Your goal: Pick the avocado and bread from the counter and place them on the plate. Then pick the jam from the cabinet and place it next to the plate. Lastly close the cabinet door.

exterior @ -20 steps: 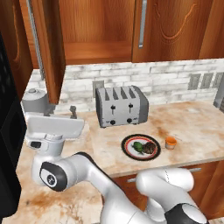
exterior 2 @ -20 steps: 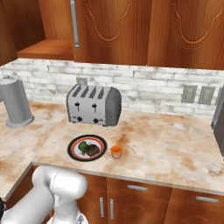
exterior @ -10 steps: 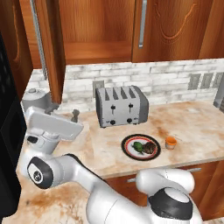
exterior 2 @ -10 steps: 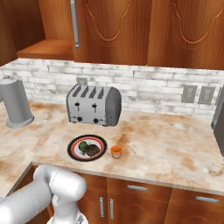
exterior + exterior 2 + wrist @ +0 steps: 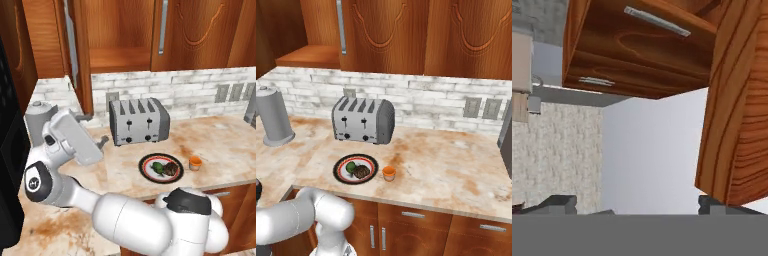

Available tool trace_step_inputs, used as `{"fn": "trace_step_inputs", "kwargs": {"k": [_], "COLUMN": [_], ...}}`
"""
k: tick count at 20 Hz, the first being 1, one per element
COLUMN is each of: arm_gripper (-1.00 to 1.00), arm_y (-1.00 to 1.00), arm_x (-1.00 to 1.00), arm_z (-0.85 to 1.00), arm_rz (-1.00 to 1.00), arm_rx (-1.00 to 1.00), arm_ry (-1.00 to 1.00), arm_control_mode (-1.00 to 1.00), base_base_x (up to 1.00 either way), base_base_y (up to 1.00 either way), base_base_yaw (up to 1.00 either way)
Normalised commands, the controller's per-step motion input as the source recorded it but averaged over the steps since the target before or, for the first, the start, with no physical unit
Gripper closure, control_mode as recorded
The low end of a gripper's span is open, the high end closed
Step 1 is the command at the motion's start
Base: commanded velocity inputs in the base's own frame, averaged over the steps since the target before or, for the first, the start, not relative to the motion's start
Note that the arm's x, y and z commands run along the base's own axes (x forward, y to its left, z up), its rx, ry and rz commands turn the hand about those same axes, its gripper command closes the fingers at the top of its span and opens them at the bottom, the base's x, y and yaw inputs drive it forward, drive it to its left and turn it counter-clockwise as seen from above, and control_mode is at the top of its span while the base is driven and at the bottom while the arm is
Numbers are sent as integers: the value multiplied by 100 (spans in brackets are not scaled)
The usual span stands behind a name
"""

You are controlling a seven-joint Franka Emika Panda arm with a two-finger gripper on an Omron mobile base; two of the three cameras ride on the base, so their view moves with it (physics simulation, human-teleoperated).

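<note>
Two steps down, just the cabinet door left

The round black-rimmed plate (image 5: 355,168) on the stained beige marble-look counter (image 5: 446,165) already held the glossy green avocado (image 5: 350,166) and the lumpy dark brown bread (image 5: 361,172), with the tiny orange jam jar (image 5: 388,173) parked just beside it. The reddish-brown carved wooden cabinet door (image 5: 78,55) was hanging open, so closing it looked like the last job. The two-finger gripper (image 5: 637,205) had its fingers spread apart, holding nothing, aimed up near that door's edge.

Glossy white rounded arm (image 5: 135,220) with dark joint caps.
</note>
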Motion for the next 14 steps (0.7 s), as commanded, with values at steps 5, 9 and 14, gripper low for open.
{"fn": "trace_step_inputs", "kwargs": {"k": [5, 9, 14], "arm_gripper": [-100, -100, -100], "arm_y": [-100, -100, -99], "arm_x": [100, 100, 100], "arm_z": [22, 23, 29], "arm_rz": [0, 0, 0], "arm_rx": [19, 20, 15], "arm_ry": [43, 47, 55], "arm_control_mode": [-100, -100, -100], "base_base_x": [0, 0, 0], "base_base_y": [0, 0, 0], "base_base_yaw": [0, 0, 0]}}
